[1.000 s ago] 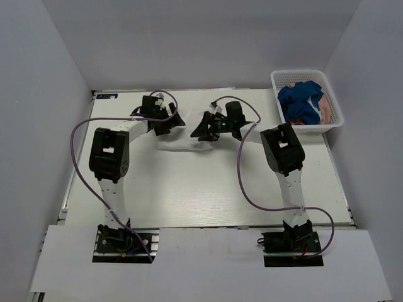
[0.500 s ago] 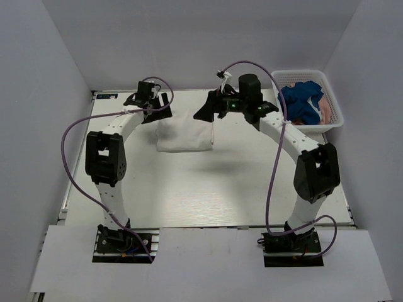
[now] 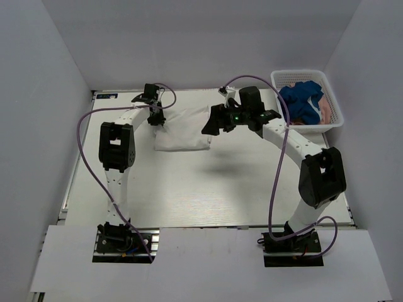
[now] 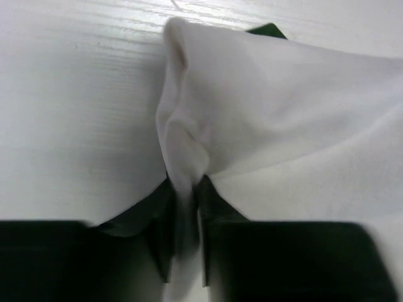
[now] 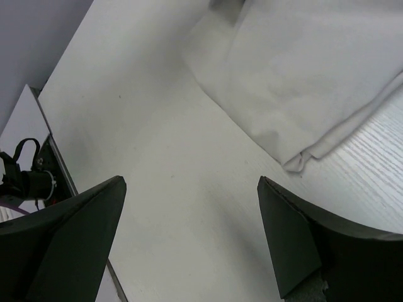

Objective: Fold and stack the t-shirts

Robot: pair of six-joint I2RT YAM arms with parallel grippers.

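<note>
Overhead, the cream shirt [image 3: 184,131] lies folded on the table [image 3: 189,189] toward 12 o'clock. It is well apart from the basket [image 3: 310,129] at 2 o'clock, where the blue shirt [image 3: 301,100] and pink shirt [image 3: 327,112] sit bunched, apparently awaiting their turn. The left gripper [image 3: 156,119] is at the folded shirt's 9 o'clock edge. The right gripper [image 3: 213,121] hangs over its 3 o'clock edge.

From the left wrist, the fingers [image 4: 160,245] are clamped on a pinched-up ridge of cream cloth, likely to drag or square the bundle. A tip of something dark green peeks out at 12 o'clock.

From the right wrist, the fingers [image 5: 69,233] stand wide apart and hold nothing. The shirt's layered corner lies on the table at 2 o'clock beyond them, so this arm looks free to fetch the next shirt from the basket.
</note>
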